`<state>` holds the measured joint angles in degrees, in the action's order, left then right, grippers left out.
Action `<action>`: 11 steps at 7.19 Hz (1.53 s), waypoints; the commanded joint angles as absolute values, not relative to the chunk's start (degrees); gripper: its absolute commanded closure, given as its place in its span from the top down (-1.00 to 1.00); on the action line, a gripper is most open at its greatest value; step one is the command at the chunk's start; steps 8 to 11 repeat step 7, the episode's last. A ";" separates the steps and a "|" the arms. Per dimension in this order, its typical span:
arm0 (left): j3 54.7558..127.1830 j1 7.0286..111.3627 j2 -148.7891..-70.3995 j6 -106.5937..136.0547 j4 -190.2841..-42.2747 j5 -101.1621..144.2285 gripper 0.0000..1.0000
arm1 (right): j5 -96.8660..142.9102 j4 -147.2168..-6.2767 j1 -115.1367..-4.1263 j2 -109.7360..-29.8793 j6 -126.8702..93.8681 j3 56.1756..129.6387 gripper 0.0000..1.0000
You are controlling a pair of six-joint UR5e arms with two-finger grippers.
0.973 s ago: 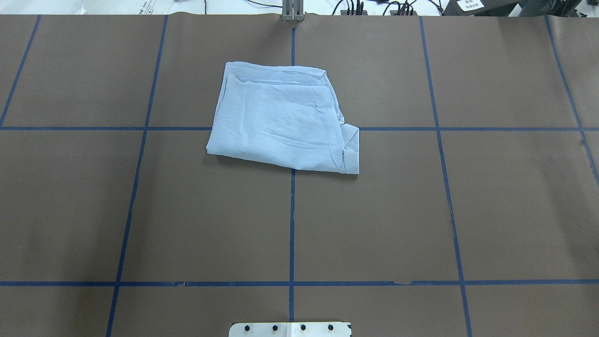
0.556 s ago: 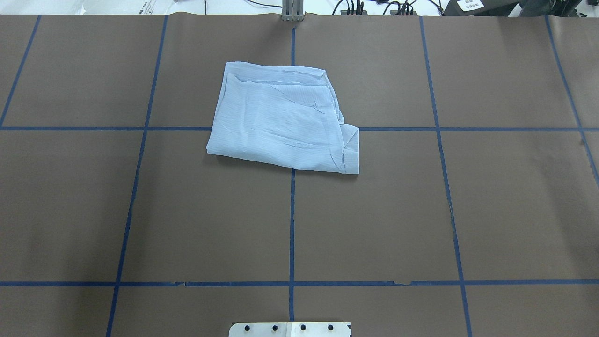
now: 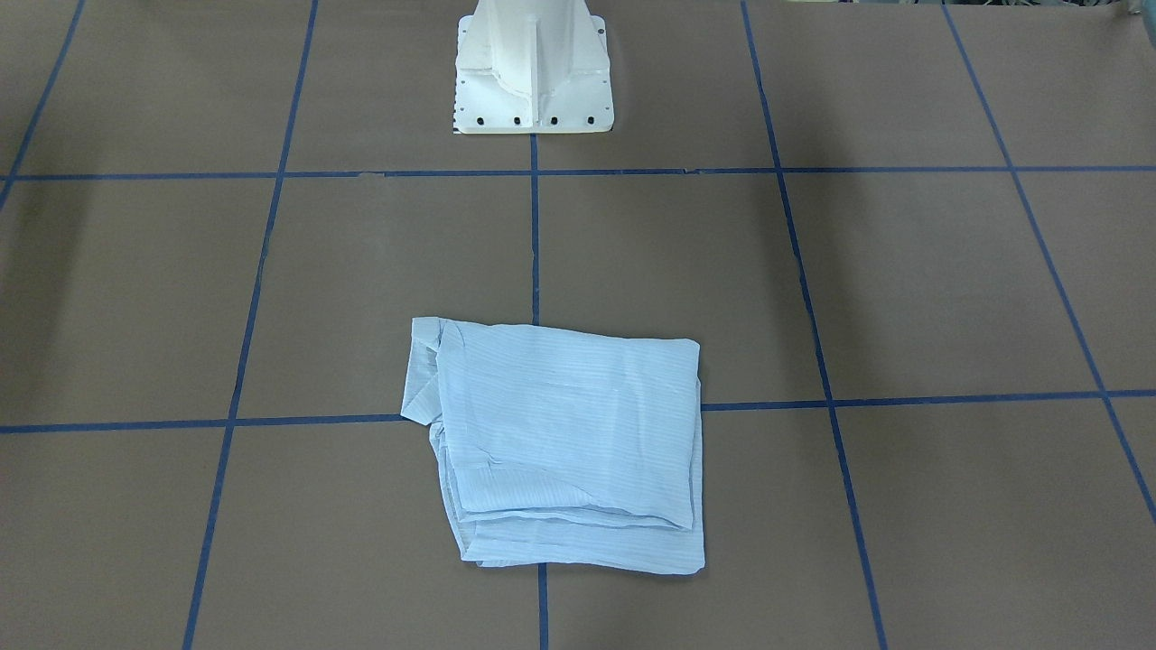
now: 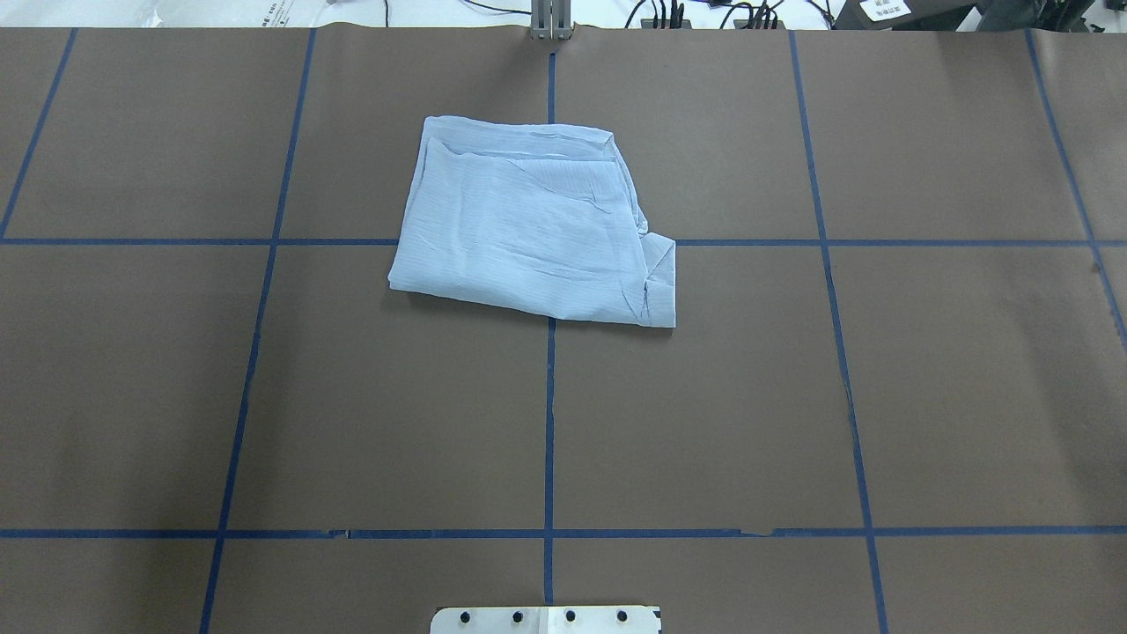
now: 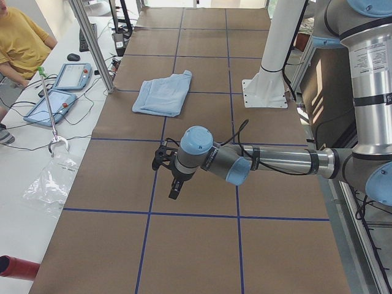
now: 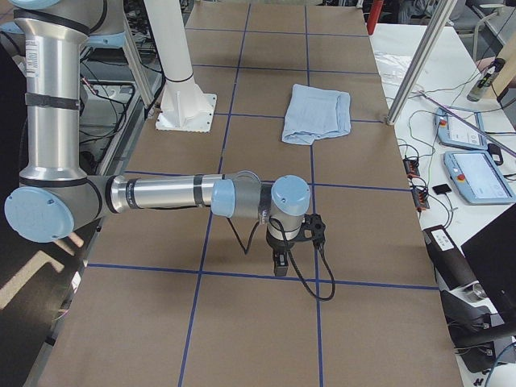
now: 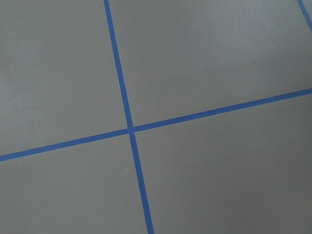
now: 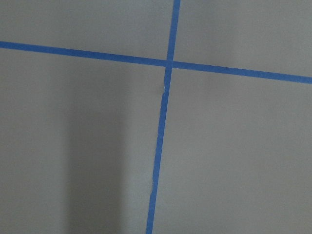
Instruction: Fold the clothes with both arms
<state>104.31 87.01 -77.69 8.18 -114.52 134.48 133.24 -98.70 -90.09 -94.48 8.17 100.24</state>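
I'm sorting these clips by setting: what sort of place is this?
Probably a robotics lab: a table gridded with blue tape, the left arm and right arm, and teach pendants beside it.

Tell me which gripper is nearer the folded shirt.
Neither clearly; they look about even. The left gripper hangs far out on the robot's left of the shirt; the right gripper mirrors it far out on the right.

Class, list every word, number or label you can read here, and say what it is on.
None can be read.
White label on the black box: too small.
Sticker on the left arm: blurred.
Sticker on the right arm: blurred.
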 commanded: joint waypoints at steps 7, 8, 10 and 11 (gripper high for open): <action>104.94 87.01 -77.52 8.44 -114.61 134.12 1.00 | 133.24 -98.70 -90.09 -94.48 8.17 100.28 1.00; 104.94 87.01 -77.52 8.44 -114.61 134.12 1.00 | 133.24 -98.70 -90.09 -94.48 8.17 100.28 1.00; 104.94 87.01 -77.52 8.44 -114.61 134.12 1.00 | 133.24 -98.70 -90.09 -94.48 8.17 100.28 1.00; 104.94 87.01 -77.52 8.44 -114.61 134.12 1.00 | 133.24 -98.70 -90.09 -94.48 8.17 100.28 1.00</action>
